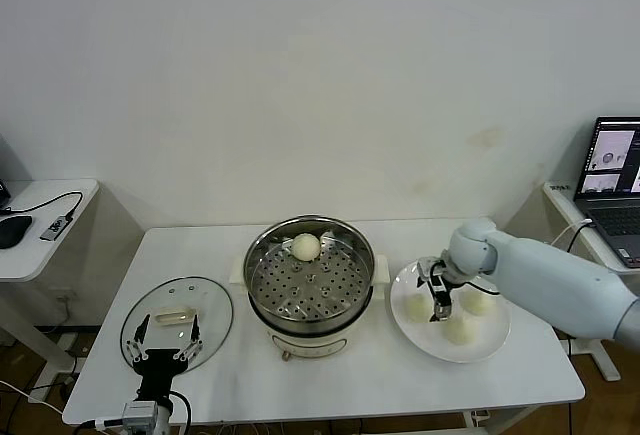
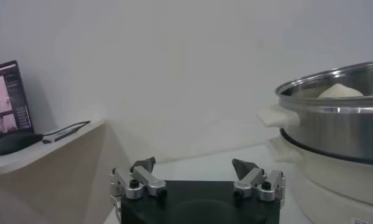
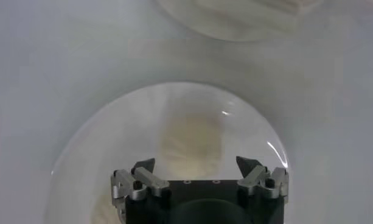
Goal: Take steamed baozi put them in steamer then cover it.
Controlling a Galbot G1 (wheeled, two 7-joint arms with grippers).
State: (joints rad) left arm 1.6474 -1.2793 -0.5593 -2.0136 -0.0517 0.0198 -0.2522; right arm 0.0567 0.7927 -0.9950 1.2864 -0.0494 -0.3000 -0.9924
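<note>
Baozi (image 1: 415, 307) at lower right is flanked by the right gripper (image 1: 440, 307), fingers spread; left gripper (image 1: 166, 340) idles, fingers spread.

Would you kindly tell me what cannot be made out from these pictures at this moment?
- Head view: the right pincer covers part of the plate; whether it touches a baozi cannot be told.
- Right wrist view: the cream shape below the pincer is blurred.
- Left wrist view: the steamer is cut off by the edge.
- Head view: the bottom edge cuts off the left arm; its pincer hides part of the cover.
</note>
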